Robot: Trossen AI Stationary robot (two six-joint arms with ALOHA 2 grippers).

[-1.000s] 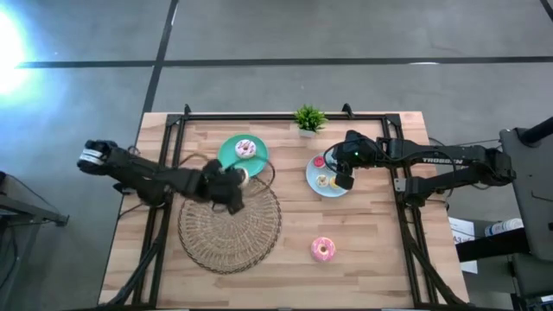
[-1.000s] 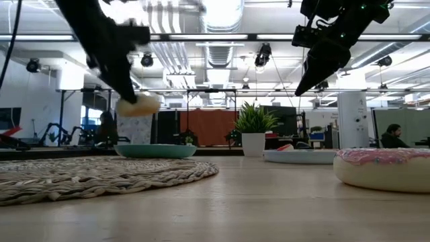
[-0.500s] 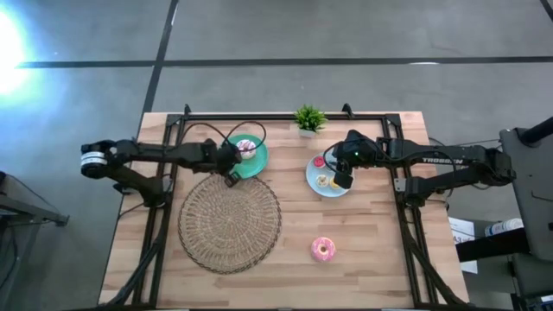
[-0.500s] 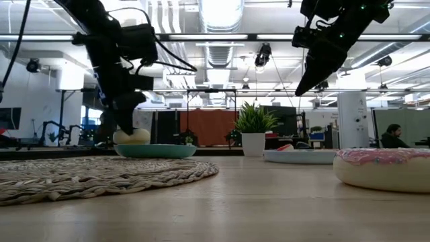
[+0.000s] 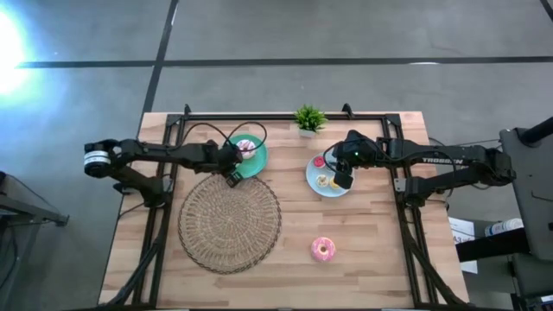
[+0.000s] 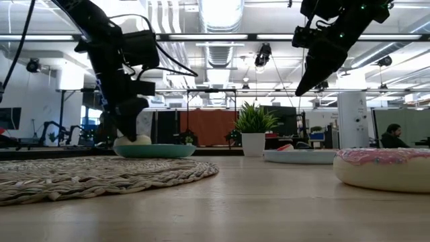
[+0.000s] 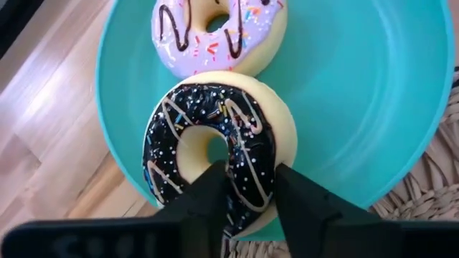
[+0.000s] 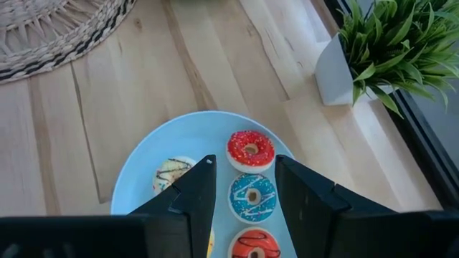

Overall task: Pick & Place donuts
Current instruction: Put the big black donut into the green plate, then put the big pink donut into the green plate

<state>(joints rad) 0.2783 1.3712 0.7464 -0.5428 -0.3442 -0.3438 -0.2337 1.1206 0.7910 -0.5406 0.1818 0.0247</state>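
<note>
Here left claw (image 7: 247, 190) releases dark donut (image 7: 215, 143) rim

Reads to me as robotics lab or open industrial workspace. Exposed ceiling ducts (image 6: 225, 27), pipes and hanging light fixtures overhead. Polished grey concrete floor (image 5: 346, 30) with dark seam lines around my wooden table (image 5: 371, 259). Black metal frame (image 5: 259, 117) bolted along table edges. Beyond table I see black equipment stands (image 6: 64, 121), orange panel (image 6: 205, 128), white pillar (image 6: 353, 117) and person (image 6: 393, 134) seated far off at desk. Small potted plant (image 6: 254, 128) is only decoration.
</note>
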